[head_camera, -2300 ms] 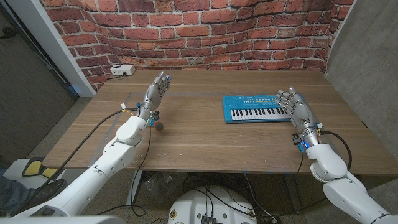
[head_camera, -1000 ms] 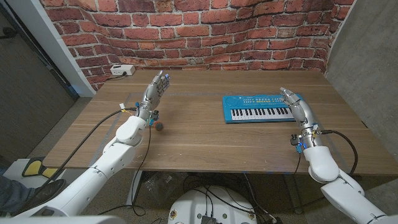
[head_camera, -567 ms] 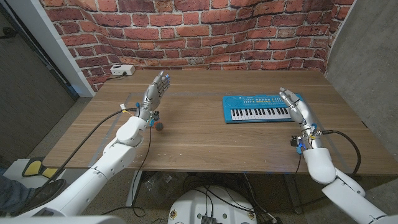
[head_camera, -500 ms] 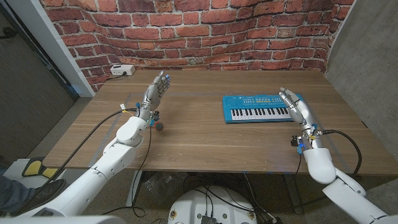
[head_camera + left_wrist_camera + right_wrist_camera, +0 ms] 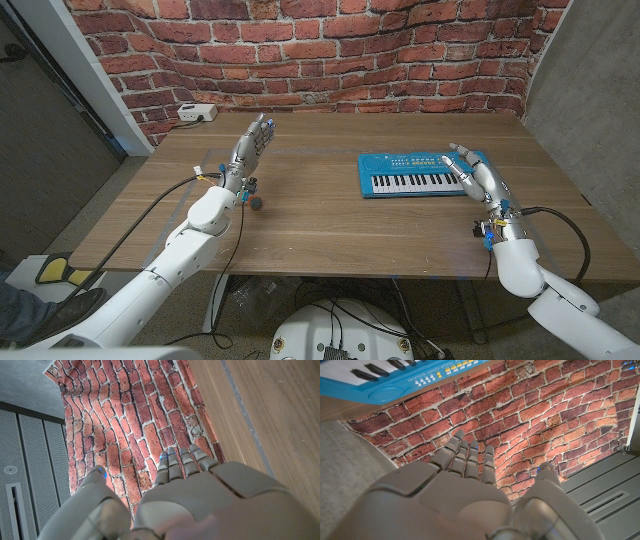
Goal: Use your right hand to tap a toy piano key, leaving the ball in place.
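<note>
We are holding the right hand (image 5: 478, 180), fingers spread and empty, beside the toy piano (image 5: 415, 175) at its 3 o'clock end; no key is being pressed yet. The ball (image 5: 257, 202) is sitting near the open, empty left hand (image 5: 250, 150), at its 6 o'clock.

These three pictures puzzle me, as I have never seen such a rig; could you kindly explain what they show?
This is a two-armed robot at a wooden table. The wide picture comes from a camera on its head, looking down. The other two come from cameras on its wrists, looking along the palm of each hand, and are turned, so the brick wall appears oddly placed. On the table lie a blue toy piano, a small dark ball and a white box with a cable. The right hand is by the piano's end, the left hand beside the ball. Neither holds anything.
</note>
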{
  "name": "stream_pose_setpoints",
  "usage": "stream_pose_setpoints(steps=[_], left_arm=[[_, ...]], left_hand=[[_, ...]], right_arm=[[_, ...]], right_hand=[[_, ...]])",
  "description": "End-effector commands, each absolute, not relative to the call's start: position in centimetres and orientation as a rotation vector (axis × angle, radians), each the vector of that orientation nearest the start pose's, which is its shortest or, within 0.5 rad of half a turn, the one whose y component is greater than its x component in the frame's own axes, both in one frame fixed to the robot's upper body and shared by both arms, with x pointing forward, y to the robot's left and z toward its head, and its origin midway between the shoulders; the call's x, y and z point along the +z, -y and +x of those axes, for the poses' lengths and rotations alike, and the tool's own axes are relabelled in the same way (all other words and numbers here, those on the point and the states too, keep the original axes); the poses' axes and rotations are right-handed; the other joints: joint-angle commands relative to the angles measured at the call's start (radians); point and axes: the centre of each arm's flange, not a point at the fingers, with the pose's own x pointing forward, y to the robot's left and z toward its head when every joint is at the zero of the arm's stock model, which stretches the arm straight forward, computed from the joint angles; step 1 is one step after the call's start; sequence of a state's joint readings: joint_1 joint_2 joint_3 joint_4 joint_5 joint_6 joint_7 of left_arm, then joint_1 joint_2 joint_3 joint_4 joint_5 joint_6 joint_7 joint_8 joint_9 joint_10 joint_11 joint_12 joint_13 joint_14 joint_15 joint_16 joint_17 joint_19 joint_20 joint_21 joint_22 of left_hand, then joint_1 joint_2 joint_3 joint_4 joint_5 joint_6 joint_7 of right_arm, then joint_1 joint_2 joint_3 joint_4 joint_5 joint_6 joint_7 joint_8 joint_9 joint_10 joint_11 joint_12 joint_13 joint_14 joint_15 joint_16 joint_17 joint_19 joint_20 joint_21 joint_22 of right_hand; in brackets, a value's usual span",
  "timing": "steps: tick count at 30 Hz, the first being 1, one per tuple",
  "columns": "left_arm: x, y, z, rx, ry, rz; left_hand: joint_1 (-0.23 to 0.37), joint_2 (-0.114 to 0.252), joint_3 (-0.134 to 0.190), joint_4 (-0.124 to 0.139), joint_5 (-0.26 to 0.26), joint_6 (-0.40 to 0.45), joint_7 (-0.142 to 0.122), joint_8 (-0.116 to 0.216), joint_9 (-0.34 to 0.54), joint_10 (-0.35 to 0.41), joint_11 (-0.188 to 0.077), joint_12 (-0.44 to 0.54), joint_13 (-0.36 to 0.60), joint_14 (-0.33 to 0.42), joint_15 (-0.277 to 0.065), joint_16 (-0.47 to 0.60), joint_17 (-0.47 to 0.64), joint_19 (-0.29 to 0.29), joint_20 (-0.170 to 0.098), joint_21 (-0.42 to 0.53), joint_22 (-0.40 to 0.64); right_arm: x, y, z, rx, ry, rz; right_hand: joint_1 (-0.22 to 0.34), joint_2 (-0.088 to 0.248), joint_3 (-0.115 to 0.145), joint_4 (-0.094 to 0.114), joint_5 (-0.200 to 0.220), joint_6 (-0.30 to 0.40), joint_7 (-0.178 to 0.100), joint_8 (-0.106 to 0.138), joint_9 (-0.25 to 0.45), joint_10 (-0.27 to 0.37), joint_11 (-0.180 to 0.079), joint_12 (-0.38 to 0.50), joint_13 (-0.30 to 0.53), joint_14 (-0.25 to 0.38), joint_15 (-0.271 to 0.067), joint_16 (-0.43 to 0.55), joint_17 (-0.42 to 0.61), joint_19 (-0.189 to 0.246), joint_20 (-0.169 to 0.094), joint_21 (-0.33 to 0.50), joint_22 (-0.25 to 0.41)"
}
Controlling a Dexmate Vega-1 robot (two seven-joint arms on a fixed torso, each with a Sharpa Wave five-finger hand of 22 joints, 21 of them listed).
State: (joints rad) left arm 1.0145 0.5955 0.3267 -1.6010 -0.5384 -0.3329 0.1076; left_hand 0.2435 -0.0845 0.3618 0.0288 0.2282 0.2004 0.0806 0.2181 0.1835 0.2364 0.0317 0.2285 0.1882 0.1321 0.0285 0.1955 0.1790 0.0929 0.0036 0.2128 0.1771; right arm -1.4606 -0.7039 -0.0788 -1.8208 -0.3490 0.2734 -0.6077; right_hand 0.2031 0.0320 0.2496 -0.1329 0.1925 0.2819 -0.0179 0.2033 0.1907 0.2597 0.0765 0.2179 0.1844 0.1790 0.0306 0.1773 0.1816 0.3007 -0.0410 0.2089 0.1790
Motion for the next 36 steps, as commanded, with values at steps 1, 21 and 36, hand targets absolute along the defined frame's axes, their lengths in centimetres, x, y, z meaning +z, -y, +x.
stream_pose_setpoints(steps=[1,21,36], left_arm=[[-1.9,-27.7,58.6,-0.203,0.737,0.004],[-1.7,-28.2,59.3,-0.244,0.729,-0.025],[-1.8,-28.9,59.1,-0.219,0.734,-0.021]], left_hand=[[0.001,0.011,-0.004,-0.003,-0.005,0.012,-0.003,0.002,0.003,0.014,-0.003,0.0,0.002,0.01,0.003,0.001,0.002,0.01,-0.001,0.004,0.002],[0.004,0.013,-0.005,-0.003,-0.007,0.021,-0.004,0.001,0.003,0.023,-0.007,-0.001,0.002,0.017,0.0,0.0,0.002,0.015,-0.002,0.003,0.002],[0.005,0.015,-0.007,-0.003,-0.008,0.024,-0.005,-0.001,0.003,0.025,-0.006,-0.003,0.002,0.019,0.0,-0.002,0.002,0.017,-0.005,0.002,0.002]], right_arm=[[-9.0,33.0,47.4,-0.403,0.893,-1.075],[-9.6,31.4,47.0,-0.557,0.913,-1.343],[-10.5,31.6,48.2,-0.503,0.789,-1.384]], right_hand=[[0.01,-0.005,0.004,-0.005,0.006,0.009,0.001,0.004,0.003,-0.003,-0.004,-0.002,0.002,-0.006,0.0,0.0,-0.001,-0.004,-0.034,-0.004,0.002],[0.039,-0.02,0.004,-0.017,0.01,0.015,-0.021,0.001,0.003,-0.045,0.01,-0.017,0.003,-0.113,0.01,-0.01,0.0,-0.126,-0.03,-0.028,0.005],[0.025,-0.017,-0.001,-0.004,0.007,0.013,-0.025,0.0,0.004,-0.048,0.011,-0.015,0.004,-0.103,0.014,0.002,0.004,-0.119,-0.025,-0.018,0.006]])
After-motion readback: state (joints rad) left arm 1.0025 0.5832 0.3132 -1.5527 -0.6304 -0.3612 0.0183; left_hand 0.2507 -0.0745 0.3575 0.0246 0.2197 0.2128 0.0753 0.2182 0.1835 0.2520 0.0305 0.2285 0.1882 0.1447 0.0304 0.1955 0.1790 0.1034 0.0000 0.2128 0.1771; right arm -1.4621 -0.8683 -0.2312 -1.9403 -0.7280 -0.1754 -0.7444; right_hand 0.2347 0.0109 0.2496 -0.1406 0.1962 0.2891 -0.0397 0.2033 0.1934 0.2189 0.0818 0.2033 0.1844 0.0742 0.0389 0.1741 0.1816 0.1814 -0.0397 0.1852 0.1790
